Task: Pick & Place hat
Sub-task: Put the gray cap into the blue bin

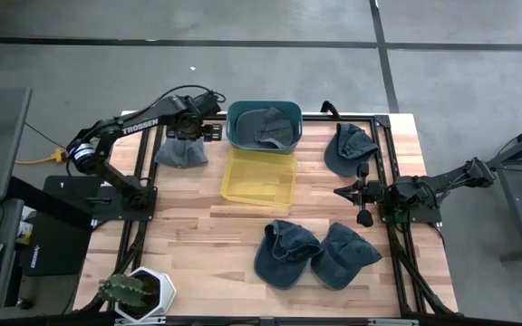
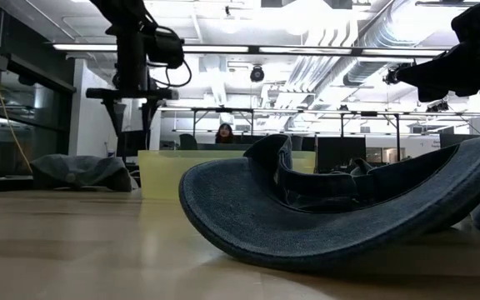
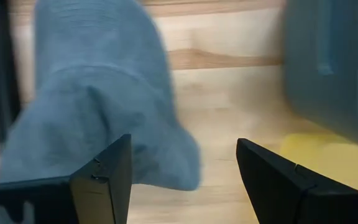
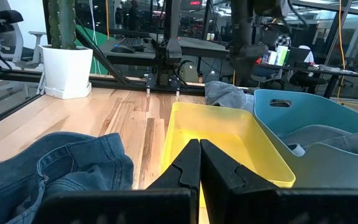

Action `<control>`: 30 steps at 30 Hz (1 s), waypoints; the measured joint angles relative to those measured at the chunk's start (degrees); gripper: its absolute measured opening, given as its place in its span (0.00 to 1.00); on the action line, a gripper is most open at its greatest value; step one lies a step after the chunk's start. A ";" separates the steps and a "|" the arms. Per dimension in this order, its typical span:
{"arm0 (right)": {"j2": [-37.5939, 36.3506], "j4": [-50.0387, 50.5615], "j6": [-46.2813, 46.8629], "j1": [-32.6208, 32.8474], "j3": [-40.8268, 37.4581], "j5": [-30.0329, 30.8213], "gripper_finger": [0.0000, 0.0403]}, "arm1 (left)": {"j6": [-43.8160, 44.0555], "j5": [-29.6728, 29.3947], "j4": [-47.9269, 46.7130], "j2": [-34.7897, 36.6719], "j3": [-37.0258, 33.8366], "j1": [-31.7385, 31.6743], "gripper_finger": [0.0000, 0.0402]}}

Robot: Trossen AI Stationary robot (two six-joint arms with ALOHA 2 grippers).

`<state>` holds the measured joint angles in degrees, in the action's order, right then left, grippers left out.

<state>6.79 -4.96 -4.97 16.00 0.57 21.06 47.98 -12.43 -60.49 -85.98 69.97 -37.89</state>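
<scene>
Beyond our bench point(image 1: 198, 217) runs grey floor; our left gripper point(image 3: 185, 177), fingers released, hovers beside a hat point(image 1: 180, 151); descending off-centre, we may pinch only loose brim and drop it; right gripper point(image 4: 199, 171) waits, fingers clenched.

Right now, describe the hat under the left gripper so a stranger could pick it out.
Find the blue bin at the table's far edge. The hat lies just left of it, beneath the open left gripper. It is the only grey one lying on the table; the others there are blue denim.

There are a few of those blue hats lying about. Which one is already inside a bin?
The hat in the teal bin at the table's far edge. The other three denim hats lie on the bare wood, and the yellow bin beside it holds nothing.
</scene>
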 joint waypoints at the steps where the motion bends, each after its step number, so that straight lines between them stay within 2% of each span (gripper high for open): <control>1: 0.00 -0.01 0.00 -0.01 -0.01 0.00 0.00 | -0.12 -0.43 -0.03 -0.51 0.00 0.00 0.58; 7: 0.00 0.00 0.00 0.00 -0.01 0.00 0.00 | 0.30 -1.41 2.76 -4.27 0.11 0.51 0.70; 13: 0.00 -0.01 0.00 -0.01 -0.01 0.00 0.00 | 2.35 -6.58 1.17 -6.05 0.07 0.39 0.81; 17: 0.00 0.01 0.00 0.01 0.01 0.00 0.00 | 6.48 -10.11 0.00 -6.05 0.07 0.25 0.82; 24: 0.00 0.01 0.00 0.01 -0.01 0.00 0.00 | 8.59 -9.77 -1.96 -6.05 0.07 -3.27 0.82; 30: 0.00 -0.01 0.00 0.00 -0.01 0.00 0.00 | 10.56 -9.91 -5.93 -6.77 0.07 -3.82 0.82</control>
<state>6.79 -4.97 -4.97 16.00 0.56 21.06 58.53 -22.34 -66.42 -92.75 70.04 -41.71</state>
